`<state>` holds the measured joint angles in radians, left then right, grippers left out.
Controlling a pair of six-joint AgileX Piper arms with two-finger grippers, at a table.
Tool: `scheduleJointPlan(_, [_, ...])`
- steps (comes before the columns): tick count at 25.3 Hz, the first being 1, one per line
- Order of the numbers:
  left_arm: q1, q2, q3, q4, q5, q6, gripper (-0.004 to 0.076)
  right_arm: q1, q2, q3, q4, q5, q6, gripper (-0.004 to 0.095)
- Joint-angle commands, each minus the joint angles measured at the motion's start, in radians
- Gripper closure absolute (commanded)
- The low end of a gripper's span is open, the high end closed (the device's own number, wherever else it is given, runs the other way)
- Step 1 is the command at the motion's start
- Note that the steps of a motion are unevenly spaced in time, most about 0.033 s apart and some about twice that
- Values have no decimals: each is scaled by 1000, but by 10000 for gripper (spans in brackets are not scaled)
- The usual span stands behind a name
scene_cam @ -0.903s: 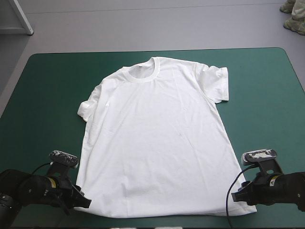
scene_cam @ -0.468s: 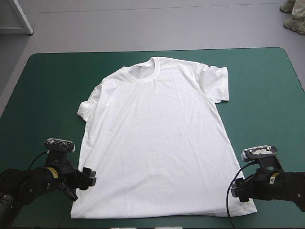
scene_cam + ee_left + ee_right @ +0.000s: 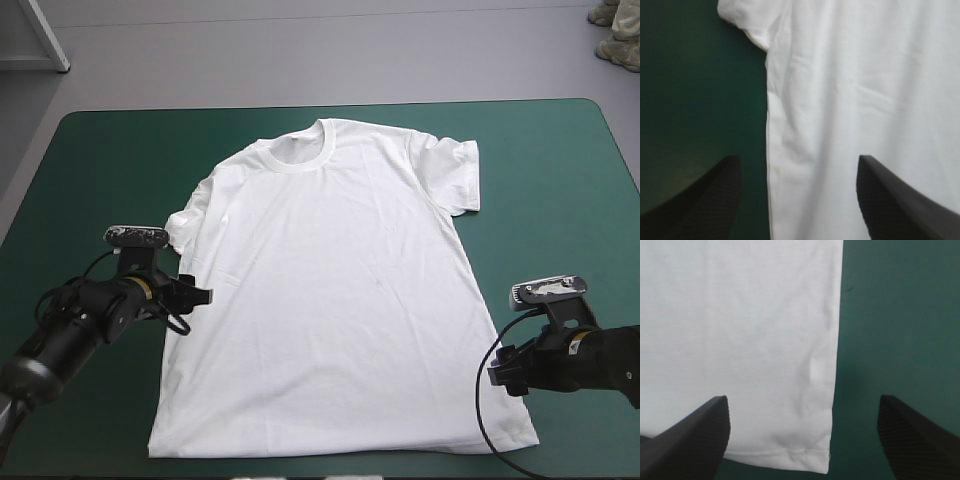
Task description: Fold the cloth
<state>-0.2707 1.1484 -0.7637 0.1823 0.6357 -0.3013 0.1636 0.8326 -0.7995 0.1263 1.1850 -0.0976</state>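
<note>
Left tool (image 3: 198, 296), released, was moved up beside T-shirt (image 3: 330, 290) edge, ctr-left; right tool (image 3: 503, 372) released, lower right; nothing grasped yet.

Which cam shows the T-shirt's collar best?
High view: the T-shirt lies flat, its collar whole, toward the far edge. Left wrist view catches only a sleeve and side edge; right wrist view only a hem corner.

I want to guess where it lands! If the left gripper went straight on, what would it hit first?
Probably the T-shirt: the open left gripper has the shirt's side edge, near the sleeve, between its fingers. One finger may land on the teal-green cover beside it. It is still above the table, but its height is unclear.
</note>
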Motion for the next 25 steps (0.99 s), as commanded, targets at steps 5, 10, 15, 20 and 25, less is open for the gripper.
scheduleJointPlan(5, [185,297,-112,-245,-219,217,247,-3,3,-88,31,-21,-14,143])
scheduleJointPlan(10, [184,443,-218,-239,-245,218,247,-3,17,-90,31,-31,-14,153])
scheduleJointPlan(15, [184,505,-277,-241,-227,218,300,-3,62,-90,18,-118,-14,212])
scheduleJointPlan(20, [184,512,-277,-235,-200,219,615,-3,160,-107,11,-260,-14,212])
scheduleJointPlan(25, [184,512,-277,-231,-209,238,700,-3,323,-185,-28,-339,-12,220])
